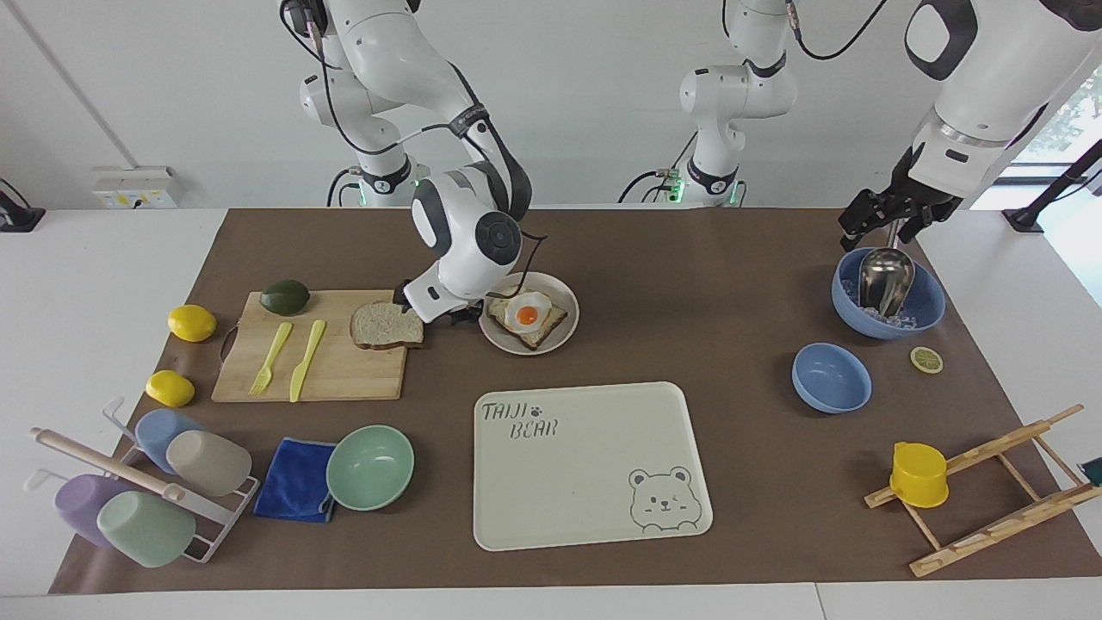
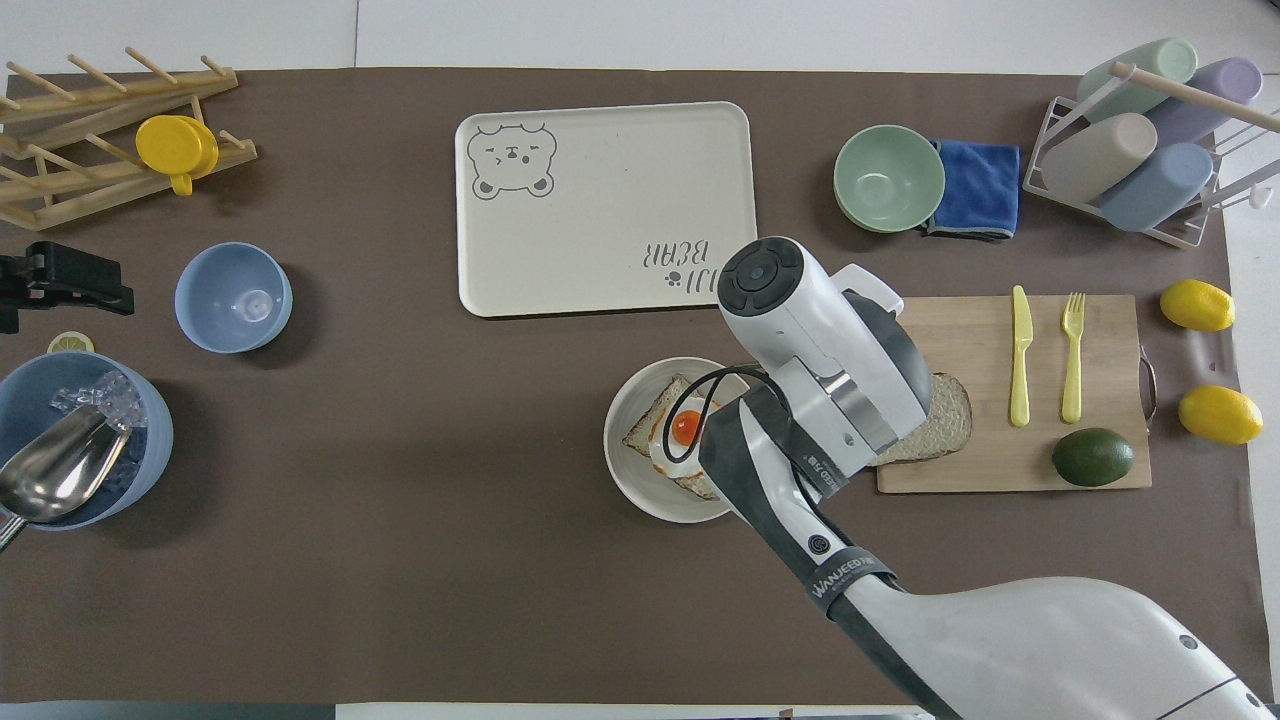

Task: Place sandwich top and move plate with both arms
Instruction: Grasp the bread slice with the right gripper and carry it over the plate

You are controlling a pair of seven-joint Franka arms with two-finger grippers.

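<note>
The sandwich top [image 1: 387, 325], a pale speckled bread slice, lies on the wooden cutting board [image 1: 336, 370], at the board's corner beside the plate. It shows partly under my right arm in the overhead view [image 2: 945, 420]. The plate [image 1: 560, 295] holds a darker toast slice with a fried egg [image 1: 527, 314]; its rim also shows in the overhead view [image 2: 625, 478]. My right gripper [image 1: 433, 312] is open and low, between the bread's edge and the plate. My left gripper [image 1: 891, 226] waits high up, beside the blue bowl with the metal scoop [image 1: 887, 293].
A cream bear tray [image 1: 594, 482] lies farther from the robots than the plate. A mint bowl [image 1: 370, 467], a blue cloth and a cup rack sit toward the right arm's end. An avocado, a yellow fork and a knife lie on the board. A small blue bowl [image 1: 831, 377] sits toward the left arm's end.
</note>
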